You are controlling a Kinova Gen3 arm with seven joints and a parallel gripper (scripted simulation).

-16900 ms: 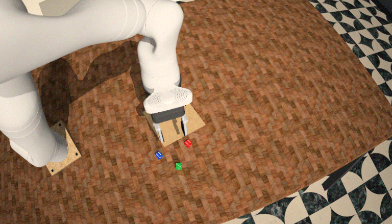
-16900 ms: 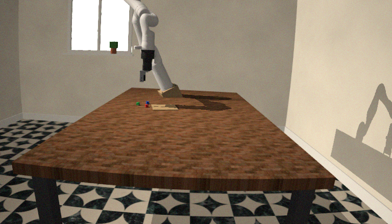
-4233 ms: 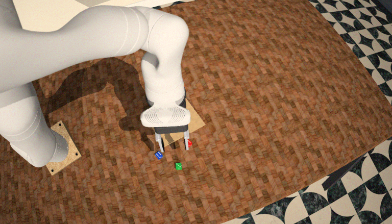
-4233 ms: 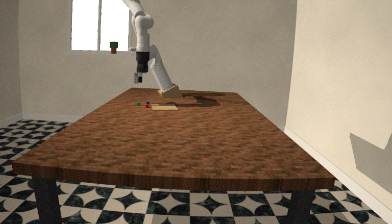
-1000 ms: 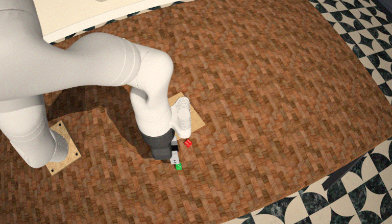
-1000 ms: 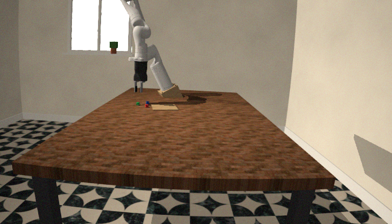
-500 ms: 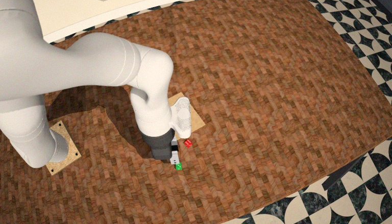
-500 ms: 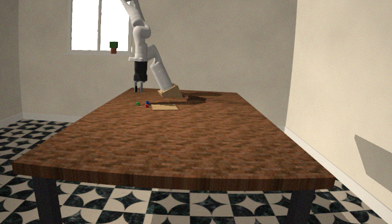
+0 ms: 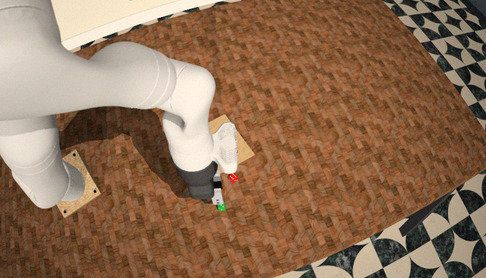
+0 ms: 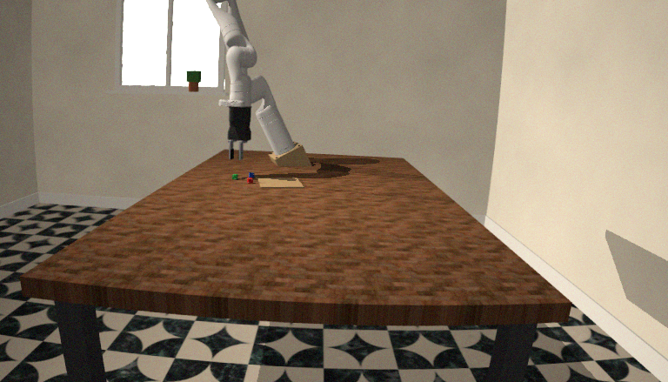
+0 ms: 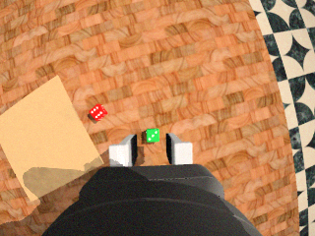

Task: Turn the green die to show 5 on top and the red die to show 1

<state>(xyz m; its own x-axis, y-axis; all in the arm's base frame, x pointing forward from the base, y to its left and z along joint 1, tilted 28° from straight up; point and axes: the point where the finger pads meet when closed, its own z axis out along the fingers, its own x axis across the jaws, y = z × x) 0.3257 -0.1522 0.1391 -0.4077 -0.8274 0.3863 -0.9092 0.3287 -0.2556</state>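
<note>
The green die [image 11: 153, 136] lies on the wooden table, off the mat, straight below my gripper [image 11: 152, 145]. It also shows in the top and exterior views [image 9: 221, 207] [image 10: 235, 176]. My gripper [image 10: 236, 153] hangs well above it, fingers partly open with nothing between them. The red die [image 11: 97, 113] [image 9: 233, 178] lies on the table just beside the tan mat [image 11: 46, 138], also off it. The blue die [image 10: 251, 175] sits under my gripper's body, out of the wrist view. It is hidden by my arm in the overhead view. The green die shows three pips on top.
The arm's wooden base plate [image 9: 76, 183] stands on the table behind the mat. The table's edge and the checkered floor [image 11: 289, 59] are some way beyond the green die.
</note>
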